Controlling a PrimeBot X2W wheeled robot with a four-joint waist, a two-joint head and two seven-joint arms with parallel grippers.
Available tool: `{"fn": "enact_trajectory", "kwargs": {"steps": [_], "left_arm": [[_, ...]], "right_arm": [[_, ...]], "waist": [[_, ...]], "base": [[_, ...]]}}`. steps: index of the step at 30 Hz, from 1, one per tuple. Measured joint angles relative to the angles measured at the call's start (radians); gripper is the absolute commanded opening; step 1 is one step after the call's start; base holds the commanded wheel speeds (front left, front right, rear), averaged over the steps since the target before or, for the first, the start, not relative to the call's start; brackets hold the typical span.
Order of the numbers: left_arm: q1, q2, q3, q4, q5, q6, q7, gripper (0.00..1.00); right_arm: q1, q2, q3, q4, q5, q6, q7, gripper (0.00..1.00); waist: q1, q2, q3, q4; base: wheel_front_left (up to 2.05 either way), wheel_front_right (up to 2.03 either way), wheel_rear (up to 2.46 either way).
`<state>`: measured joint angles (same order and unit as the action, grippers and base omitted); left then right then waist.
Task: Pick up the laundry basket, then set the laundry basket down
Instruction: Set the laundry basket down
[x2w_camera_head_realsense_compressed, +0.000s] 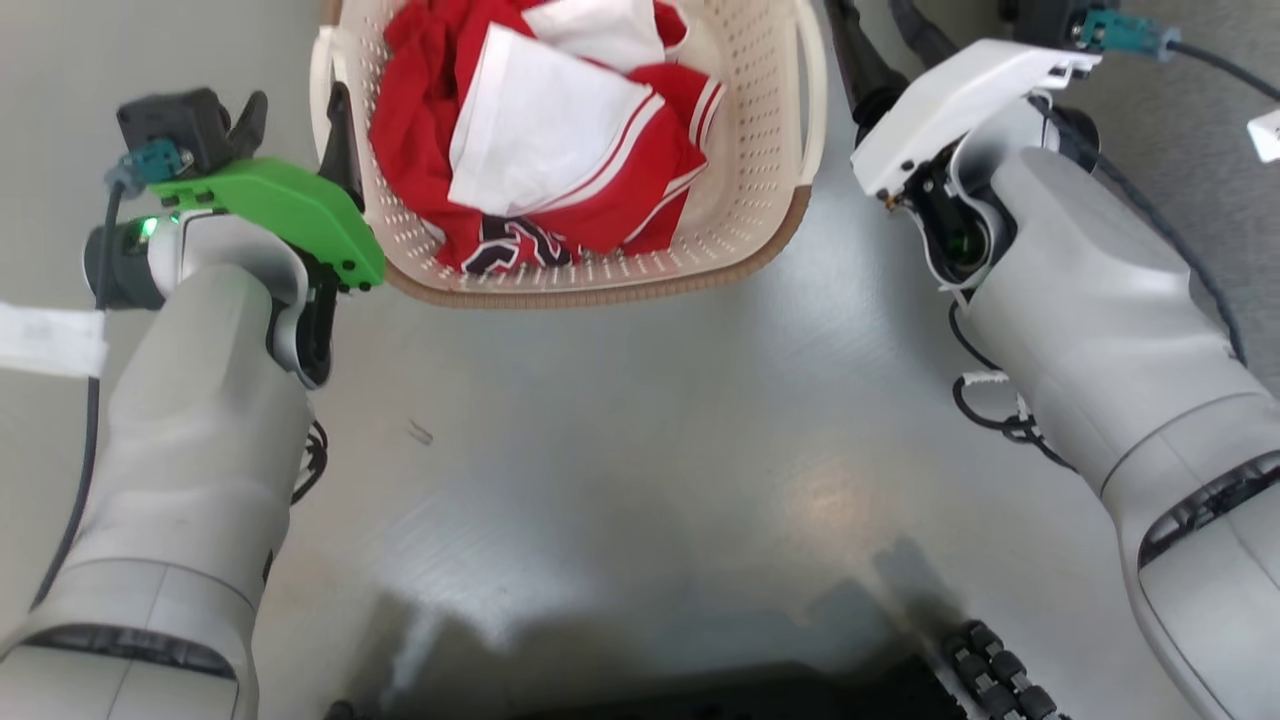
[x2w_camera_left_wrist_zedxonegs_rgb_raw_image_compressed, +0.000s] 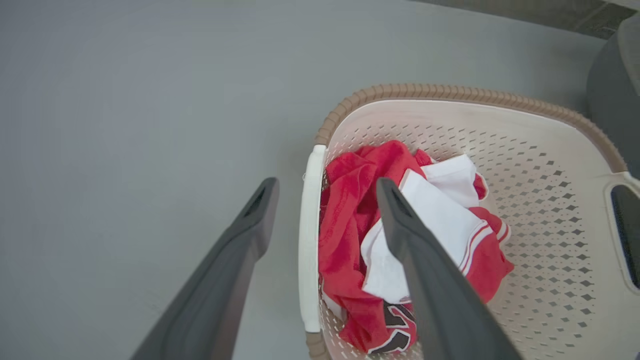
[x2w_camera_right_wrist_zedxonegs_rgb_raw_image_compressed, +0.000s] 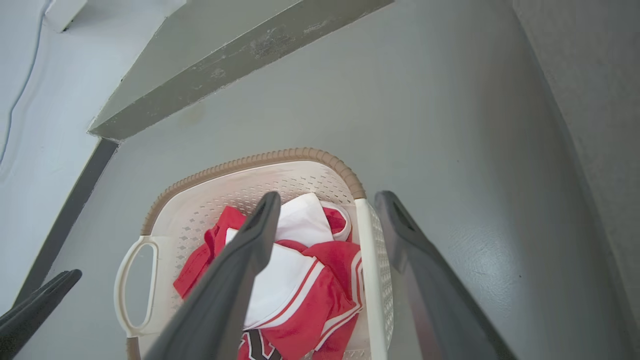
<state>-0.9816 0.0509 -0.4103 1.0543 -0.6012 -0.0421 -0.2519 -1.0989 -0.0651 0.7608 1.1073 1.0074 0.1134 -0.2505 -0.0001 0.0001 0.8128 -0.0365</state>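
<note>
The laundry basket (x2w_camera_head_realsense_compressed: 600, 290) is cream and perforated with a brown woven-look rim, and it holds red and white clothes (x2w_camera_head_realsense_compressed: 540, 130) at the top centre of the head view. My left gripper (x2w_camera_left_wrist_zedxonegs_rgb_raw_image_compressed: 326, 195) is open, one finger outside the basket's white left handle (x2w_camera_left_wrist_zedxonegs_rgb_raw_image_compressed: 309, 240) and one inside, over the clothes. My right gripper (x2w_camera_right_wrist_zedxonegs_rgb_raw_image_compressed: 328, 205) is open too and straddles the white right handle (x2w_camera_right_wrist_zedxonegs_rgb_raw_image_compressed: 371, 280) the same way. In the head view the left gripper (x2w_camera_head_realsense_compressed: 295, 110) is at the basket's left side and the right gripper (x2w_camera_head_realsense_compressed: 885, 40) at its right, fingertips cut off by the top edge.
The grey floor (x2w_camera_head_realsense_compressed: 640, 450) spreads out in front of the basket. My dark base (x2w_camera_head_realsense_compressed: 720, 700) fills the bottom edge. A white tag (x2w_camera_head_realsense_compressed: 50, 340) hangs at the left. A raised ledge (x2w_camera_right_wrist_zedxonegs_rgb_raw_image_compressed: 225, 50) runs behind the basket, and a textured strip (x2w_camera_right_wrist_zedxonegs_rgb_raw_image_compressed: 600, 100) lies to its right.
</note>
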Motion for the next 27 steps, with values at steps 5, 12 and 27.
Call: {"fn": "enact_trajectory", "kwargs": {"steps": [5,12,27], "left_arm": [[0.037,0.007,0.030,-0.071,0.011,0.000,0.000,1.00],[0.134,0.013,0.062,-0.126,0.025,0.000,0.000,1.00],[0.319,0.038,0.148,-0.265,0.076,0.003,0.000,1.00]], "right_arm": [[0.048,0.000,-0.024,-0.024,-0.021,0.000,0.000,1.00],[0.105,0.001,-0.067,-0.065,-0.053,0.000,0.000,1.00],[0.267,-0.011,-0.144,-0.169,-0.158,0.001,0.000,1.00]], "waist": [[0.0000,0.0000,-0.057,-0.007],[0.0000,0.0000,-0.145,-0.015],[0.0000,0.0000,-0.351,-0.037]], "base": [[0.00,0.00,0.00],[0.00,0.00,0.00],[0.00,0.00,0.00]]}}
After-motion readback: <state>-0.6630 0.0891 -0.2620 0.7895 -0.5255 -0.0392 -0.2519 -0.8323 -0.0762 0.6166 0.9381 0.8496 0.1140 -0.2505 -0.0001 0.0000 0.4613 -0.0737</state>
